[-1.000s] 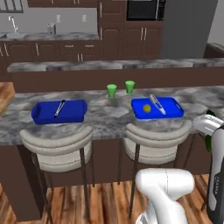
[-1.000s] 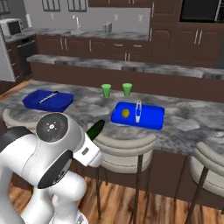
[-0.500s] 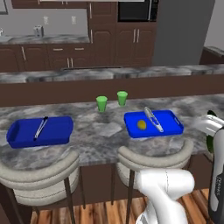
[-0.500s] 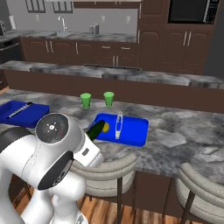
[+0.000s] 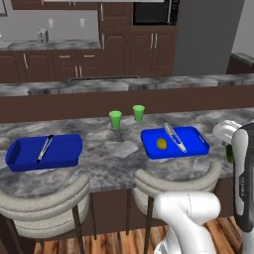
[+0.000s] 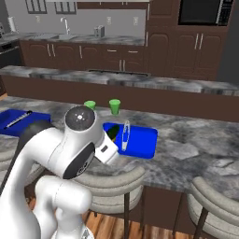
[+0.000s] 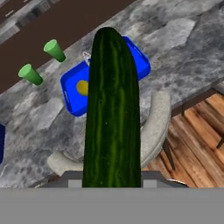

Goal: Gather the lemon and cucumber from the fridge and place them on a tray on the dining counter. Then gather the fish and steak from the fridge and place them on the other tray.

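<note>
Two green cups [image 5: 127, 114] stand near each other above two pale stools [image 5: 44, 204].

Glossy streaked dark green cucumber [image 7: 113, 109], smooth blue plastic-looking tray [image 5: 173, 144], polished grey marbled stone bench [image 5: 114, 158], shiny metal tongs [image 5: 174, 137], varnished wood floor [image 7: 197, 144]

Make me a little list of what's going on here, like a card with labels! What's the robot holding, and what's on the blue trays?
gripper: shut on the cucumber, dark green, sticking out ahead of the hand
right tray: lemon and a silvery utensil lie in it
left tray: another silvery utensil, no food
cups: two green ones, standing on the dining counter behind the trays
stools: two pale ones tucked under the counter
</note>
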